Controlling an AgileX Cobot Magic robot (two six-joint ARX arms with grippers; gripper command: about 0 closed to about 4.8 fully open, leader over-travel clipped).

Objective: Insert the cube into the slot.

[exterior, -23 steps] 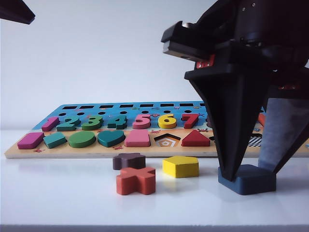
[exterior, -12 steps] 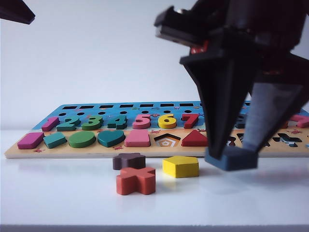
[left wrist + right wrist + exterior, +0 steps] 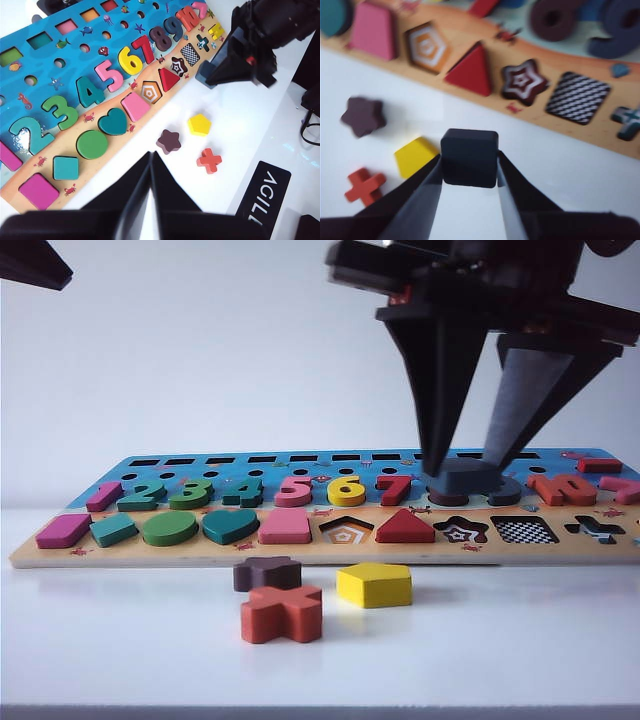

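The cube (image 3: 469, 157), a flat navy block with rounded corners, hangs in the air with my right gripper (image 3: 469, 165) shut on two of its opposite sides. In the exterior view the right gripper (image 3: 465, 470) holds the cube (image 3: 466, 483) in front of the puzzle board, a little left of the slot (image 3: 525, 530). The slot (image 3: 577, 97), a square recess with a checkerboard bottom, lies empty beside the star recess (image 3: 524, 81). My left gripper (image 3: 151, 156) hovers shut and empty over the white table, off the board's near edge.
On the table in front of the board lie a brown star (image 3: 267, 573), an orange-red cross (image 3: 282, 613) and a yellow pentagon (image 3: 374, 585). The pentagon recess, the star recess and a cross recess (image 3: 598, 528) are also open. Coloured numbers and shapes fill the other number and shape recesses.
My right gripper has lifted the cube off the table at the right and carried it up, left and back toward the board. The left gripper has not moved.
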